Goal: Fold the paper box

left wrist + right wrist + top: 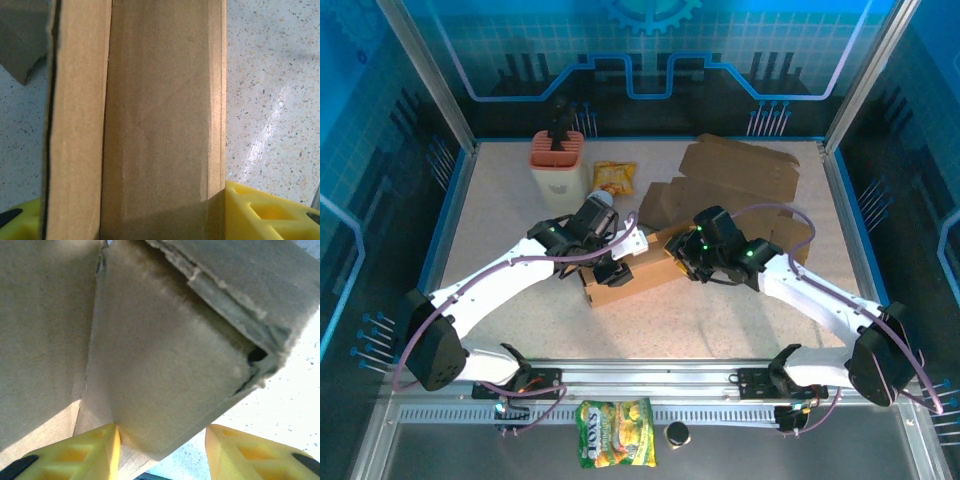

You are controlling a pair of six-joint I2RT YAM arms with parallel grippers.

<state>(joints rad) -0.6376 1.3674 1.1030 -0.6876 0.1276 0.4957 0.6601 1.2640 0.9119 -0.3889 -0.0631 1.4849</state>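
Note:
The paper box [625, 282] is brown cardboard, partly folded, lying mid-table between both arms. My left gripper [610, 262] is at its left end. In the left wrist view a box wall [160, 125] fills the whole gap between the yellow fingers [265, 215], and the gripper [130, 200] is closing on it. My right gripper [686, 262] sits at the box's right end. In the right wrist view a folded corner [165, 375] pokes between the jaws of that gripper [162, 430]. The left finger [80, 455] touches the cardboard and the right finger [250, 455] stands clear, so the gripper is open.
Flat cardboard sheets [740, 170] lie at the back right. At the back left a white container with a pink top [558, 165] stands beside a yellow snack bag [614, 177]. Another snack bag [616, 447] lies in front of the arm bases. Frame posts bound the table.

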